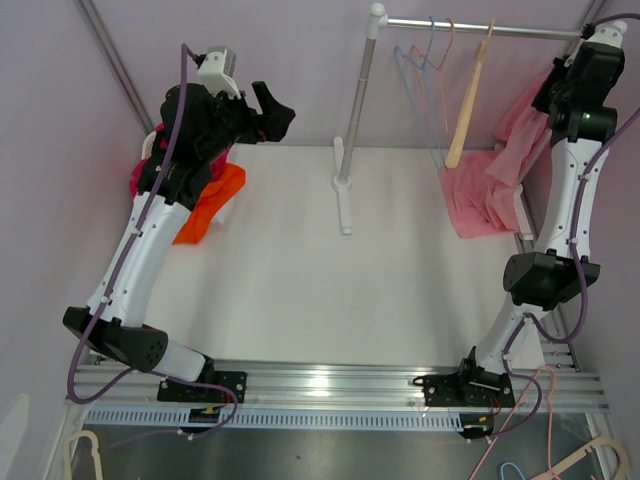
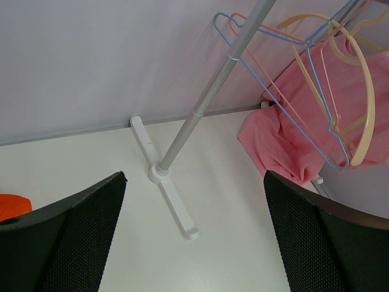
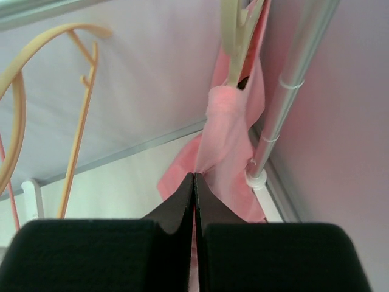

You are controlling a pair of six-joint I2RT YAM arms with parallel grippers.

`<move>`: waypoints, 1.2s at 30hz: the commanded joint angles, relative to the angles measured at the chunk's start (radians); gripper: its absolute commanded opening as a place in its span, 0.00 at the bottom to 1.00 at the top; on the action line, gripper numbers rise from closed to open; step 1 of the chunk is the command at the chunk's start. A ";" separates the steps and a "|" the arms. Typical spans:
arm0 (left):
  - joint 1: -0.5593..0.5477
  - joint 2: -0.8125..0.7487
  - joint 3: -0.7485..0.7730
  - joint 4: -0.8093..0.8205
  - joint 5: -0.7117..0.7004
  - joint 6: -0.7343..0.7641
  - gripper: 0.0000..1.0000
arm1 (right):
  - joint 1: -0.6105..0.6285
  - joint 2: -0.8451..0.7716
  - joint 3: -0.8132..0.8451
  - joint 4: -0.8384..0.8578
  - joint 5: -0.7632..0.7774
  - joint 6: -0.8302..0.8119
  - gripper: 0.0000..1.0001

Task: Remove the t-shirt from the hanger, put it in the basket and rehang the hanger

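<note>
The pink t-shirt point(image 1: 488, 190) hangs at the right end of the rack, its lower part bunched on the table. It is still caught on a cream hanger point(image 1: 466, 105) on the rail. My right gripper point(image 1: 548, 92) is raised beside the rack's right pole. In the right wrist view its fingers point(image 3: 182, 201) are shut on a fold of the pink t-shirt point(image 3: 228, 134), which runs up to the cream hanger point(image 3: 238, 36). My left gripper point(image 1: 272, 110) is open and empty, raised at the far left. The left wrist view shows the t-shirt point(image 2: 285, 131) far ahead.
The clothes rack has a rail point(image 1: 480, 30), a middle pole point(image 1: 355, 100) and a white foot point(image 1: 344, 205). Empty blue point(image 2: 292, 103) and pink wire hangers hang on the rail. An orange cloth point(image 1: 205, 205) and a red cloth point(image 1: 140, 178) lie under the left arm.
</note>
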 commanded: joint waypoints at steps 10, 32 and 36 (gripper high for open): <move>-0.012 -0.045 -0.022 0.050 0.012 0.009 0.99 | 0.083 -0.251 -0.238 -0.034 0.047 0.027 0.00; -0.032 -0.078 -0.070 0.060 -0.021 0.020 1.00 | 0.164 -0.358 -0.341 -0.061 -0.050 0.081 0.00; -0.034 -0.087 -0.083 0.067 -0.023 0.023 0.99 | 0.173 -0.374 -0.343 -0.078 -0.050 0.081 0.00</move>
